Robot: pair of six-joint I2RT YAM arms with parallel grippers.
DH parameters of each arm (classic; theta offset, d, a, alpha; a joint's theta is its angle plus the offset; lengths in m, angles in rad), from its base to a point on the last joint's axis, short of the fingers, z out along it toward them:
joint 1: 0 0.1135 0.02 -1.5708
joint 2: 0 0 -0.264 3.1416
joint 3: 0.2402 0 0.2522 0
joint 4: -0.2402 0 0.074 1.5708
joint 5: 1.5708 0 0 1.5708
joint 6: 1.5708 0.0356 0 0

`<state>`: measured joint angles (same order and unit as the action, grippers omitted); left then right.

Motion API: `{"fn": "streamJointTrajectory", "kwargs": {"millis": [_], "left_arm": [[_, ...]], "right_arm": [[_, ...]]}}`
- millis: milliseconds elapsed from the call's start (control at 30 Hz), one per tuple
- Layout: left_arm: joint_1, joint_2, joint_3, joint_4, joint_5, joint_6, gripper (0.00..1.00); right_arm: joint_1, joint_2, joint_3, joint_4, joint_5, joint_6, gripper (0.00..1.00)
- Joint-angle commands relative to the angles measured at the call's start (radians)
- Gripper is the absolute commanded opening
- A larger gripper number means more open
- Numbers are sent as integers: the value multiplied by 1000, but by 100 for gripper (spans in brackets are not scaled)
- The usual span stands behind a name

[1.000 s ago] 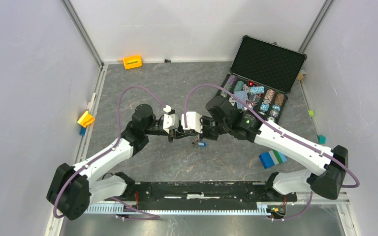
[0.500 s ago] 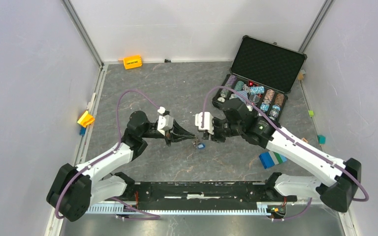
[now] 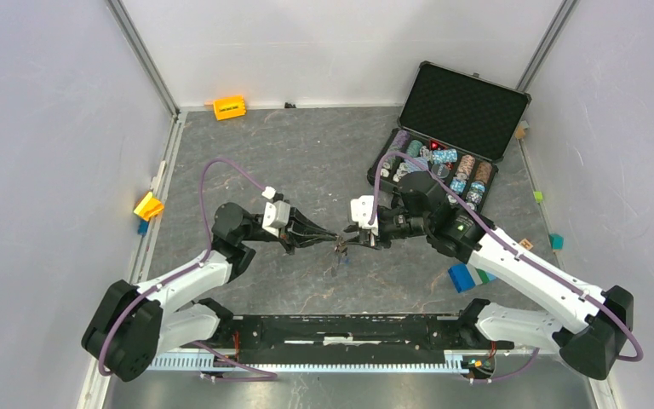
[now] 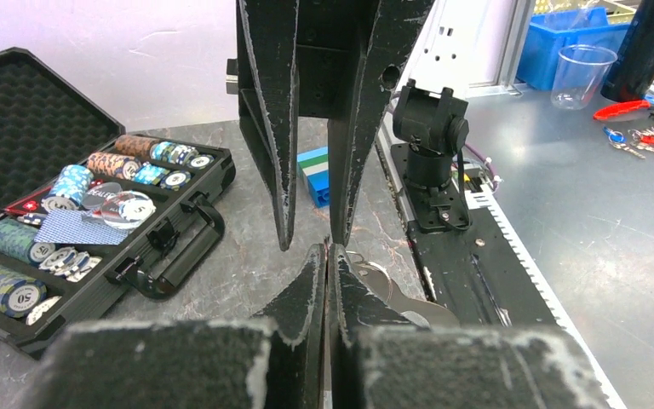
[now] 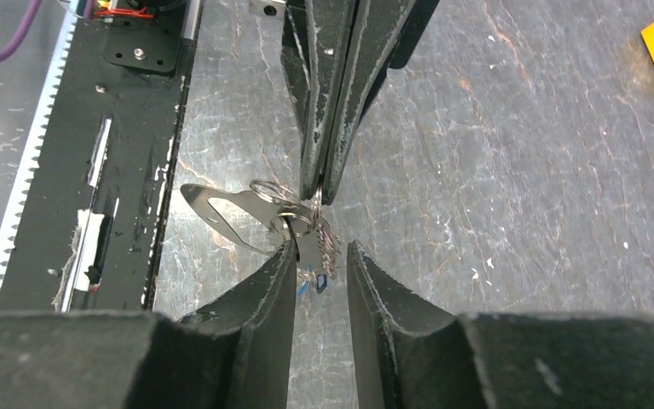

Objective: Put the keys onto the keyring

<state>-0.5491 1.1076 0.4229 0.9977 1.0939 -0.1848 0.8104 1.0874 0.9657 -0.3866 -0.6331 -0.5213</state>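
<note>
Above the worktop's middle the keyring (image 5: pixel 221 211) is being pinched by the tightly closed left gripper (image 5: pixel 315 194) — threading seemingly being finished — while the keys (image 5: pixel 308 256) dangling there are being straddled by the right gripper (image 4: pixel 311 239), jaws parted, a precise pinch being called for next.

A robotics lab — white panel walls (image 3: pixel 341 51), aluminium posts (image 3: pixel 143 58), and a workbench (image 4: pixel 613 221) with blue bin (image 4: pixel 562 38) beyond.

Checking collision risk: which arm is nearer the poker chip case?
Right. The right arm lies right beside the poker chip case; the left arm is well to its left.
</note>
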Motion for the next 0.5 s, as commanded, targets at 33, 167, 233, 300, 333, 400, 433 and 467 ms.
{"fn": "streamJointTrajectory", "kwargs": {"millis": [33, 167, 233, 300, 333, 400, 433, 467], "left_arm": [[3, 2, -3, 101, 0, -47, 2], [3, 4, -3, 102, -3, -48, 2], [2, 5, -3, 102, -3, -48, 2], [3, 7, -3, 102, -3, -48, 2], [3, 7, -3, 102, -1, -48, 2], [3, 6, -3, 101, -1, -47, 2], [3, 6, -3, 99, -2, -47, 2], [3, 7, -3, 96, 0, -45, 2]], "right_arm": [[-1, 9, 18, 55, -78, 15, 32], [-2, 25, 17, 59, -104, 19, 28], [-2, 32, 16, 65, -109, 24, 26], [-2, 34, 16, 71, -111, 26, 24], [-2, 35, 16, 74, -111, 28, 24], [-2, 35, 17, 77, -112, 29, 22], [-2, 34, 17, 79, -114, 29, 21], [-3, 36, 17, 78, -114, 29, 19]]}}
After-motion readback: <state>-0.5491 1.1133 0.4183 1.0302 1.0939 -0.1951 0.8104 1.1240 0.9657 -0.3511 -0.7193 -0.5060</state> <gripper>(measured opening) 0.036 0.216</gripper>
